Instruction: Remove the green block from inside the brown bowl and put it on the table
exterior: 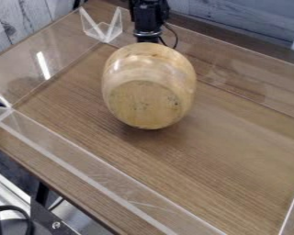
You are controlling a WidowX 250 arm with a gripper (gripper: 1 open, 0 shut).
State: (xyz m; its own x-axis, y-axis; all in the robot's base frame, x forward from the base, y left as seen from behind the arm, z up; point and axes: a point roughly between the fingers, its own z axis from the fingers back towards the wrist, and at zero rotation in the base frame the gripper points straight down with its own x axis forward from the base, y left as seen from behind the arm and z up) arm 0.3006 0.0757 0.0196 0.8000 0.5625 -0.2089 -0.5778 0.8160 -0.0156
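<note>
Wood-grain table (223, 174), clear-walled; tipped bowl (150, 87) well inside edges.

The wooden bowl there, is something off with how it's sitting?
Yes, the bowl looks odd: it is tipped, its rounded outside and flat base facing the camera, mouth turned away. The arm's gripper is mostly hidden behind it, and no green block shows.

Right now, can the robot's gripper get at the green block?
Probably not: the gripper seems shut behind the tipped brown bowl, whose base faces us, and no green block shows, so I can't tell where it is.
</note>
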